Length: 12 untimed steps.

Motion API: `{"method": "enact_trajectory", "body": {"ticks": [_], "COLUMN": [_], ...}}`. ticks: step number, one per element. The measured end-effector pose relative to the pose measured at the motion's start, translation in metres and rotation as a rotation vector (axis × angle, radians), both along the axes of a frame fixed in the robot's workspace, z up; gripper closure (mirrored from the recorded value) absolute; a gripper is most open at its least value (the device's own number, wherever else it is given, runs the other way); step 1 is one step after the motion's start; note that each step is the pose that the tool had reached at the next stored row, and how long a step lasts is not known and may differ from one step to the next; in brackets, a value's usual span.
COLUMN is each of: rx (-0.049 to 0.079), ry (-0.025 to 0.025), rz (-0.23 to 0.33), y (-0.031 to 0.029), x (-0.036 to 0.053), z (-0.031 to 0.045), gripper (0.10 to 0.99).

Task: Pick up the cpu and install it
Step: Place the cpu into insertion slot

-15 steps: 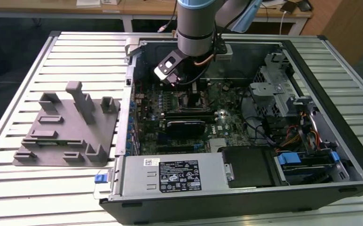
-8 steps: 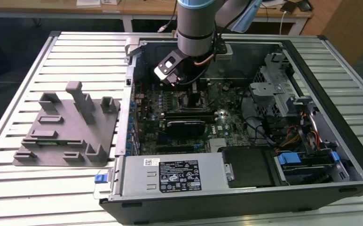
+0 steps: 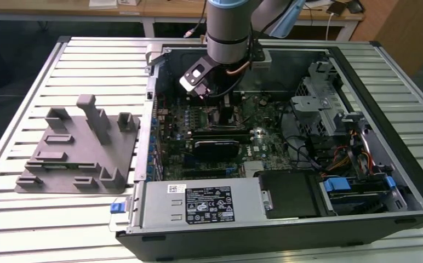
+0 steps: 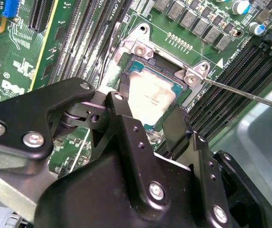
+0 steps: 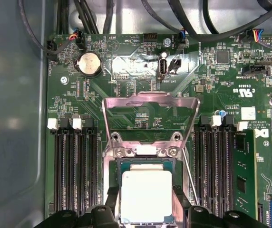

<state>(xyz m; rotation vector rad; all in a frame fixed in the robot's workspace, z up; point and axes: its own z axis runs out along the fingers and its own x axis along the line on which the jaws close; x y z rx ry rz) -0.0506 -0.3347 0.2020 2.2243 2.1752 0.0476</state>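
Here the gripper point(image 4: 148, 118) is open over the cpu point(image 5: 146, 195), with one black finger point(image 4: 118, 107) beside one edge and its partner beside the opposite edge, as both wrist views show. The cpu lies flat and square in the socket point(image 4: 137, 64), silver lid up and a thin green rim showing around it. The load plate point(image 5: 150, 100) stands swung open beyond the socket, and the thin lever point(image 4: 250, 95) is unlatched and juts out to one side. Rows of memory slots point(image 5: 76, 166) flank the socket on both sides of the motherboard point(image 5: 212, 80). In the exterior view the arm point(image 3: 230, 27) reaches down into the open case point(image 3: 270, 244) toward 12 o'clock of the board. A grey fixture point(image 3: 80, 148) rests on the table point(image 3: 21, 224) at 9 o'clock from the case, well apart from the gripper. The chip looks light, thin and stiff, and its metal lid is probably slick. Its underside and the socket contacts are likely fragile, so tilting or dragging could do harm. The sound hold seems to be by two opposite edges of the rim, kept level, with no pressure on the lid.
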Motion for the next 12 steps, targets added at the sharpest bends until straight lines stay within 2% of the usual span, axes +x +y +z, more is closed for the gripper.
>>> {"method": "enact_trajectory", "body": {"ticks": [7, 8, 9, 11, 12], "rx": [0.0, 0.0, 0.0, 0.0, 0.0], "ry": [-0.0001, -0.0001, -0.0001, -0.0001, -0.0001], "rz": [0.0, 0.0, 0.0, 0.0, 0.0], "y": [0.0, 0.0, 0.0, 0.0, 0.0], "x": [0.0, 0.0, 0.0, 0.0, 0.0], "z": [0.0, 0.0, 0.0, 0.0, 0.0], "gripper": [0.545, 0.608, 0.608, 0.729, 0.729]}}
